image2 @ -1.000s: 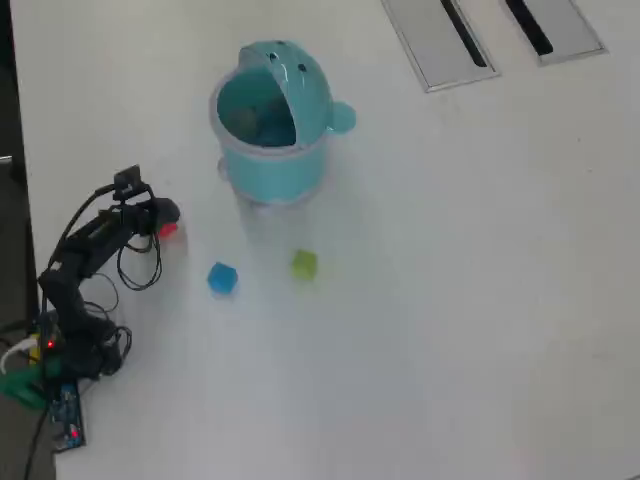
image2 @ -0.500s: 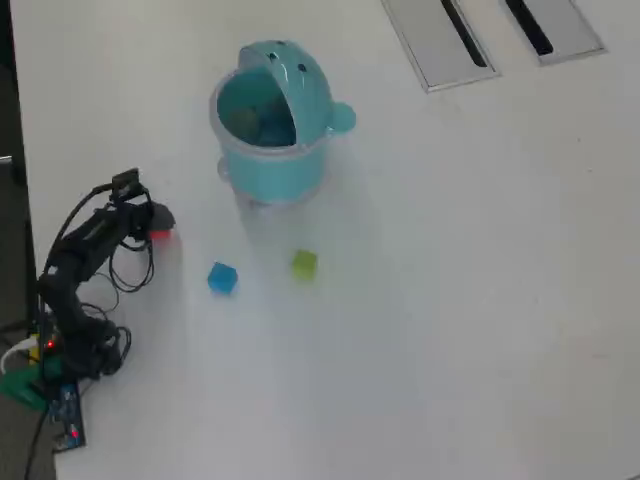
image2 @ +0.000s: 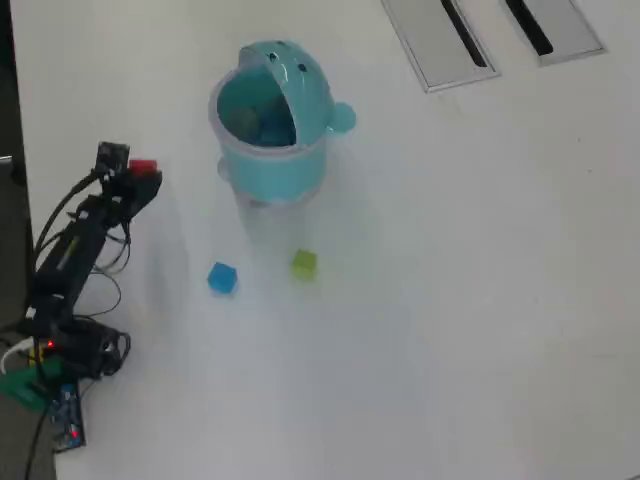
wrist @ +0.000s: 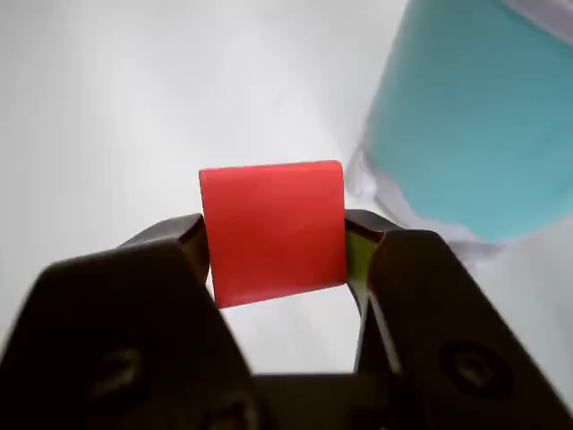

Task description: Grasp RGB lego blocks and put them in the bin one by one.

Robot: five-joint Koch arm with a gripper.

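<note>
You've got the small red plastic lego cube (wrist: 272,231) clamped between the 2 dark jaws of the black gripper (wrist: 276,255), dead centre in the wrist view, jaws narrow and pressed on its left and right faces. In the overhead view that red cube (image2: 143,167) sits at the arm's tip (image2: 137,177), upper left of the frame, left of the light turquoise round plastic bin (image2: 272,160) and apart from it. In the wrist view the bin's turquoise wall (wrist: 474,116) fills the upper right corner. In the overhead view its domed whale-like lid (image2: 303,85) is flipped up, the mouth open, side knob (image2: 342,118) on the right. You can't tell what lies inside. The small blue plastic cube (image2: 222,278) lies on the white table (image2: 450,280) below the bin, left of centre; the small yellow-green plastic cube (image2: 304,264) is near it on the right, the 2 not touching. The black arm (image2: 70,250) with loose cables runs down the left edge to its base at lower left. 2 grey slotted panels (image2: 440,40) sit at the top right.
</note>
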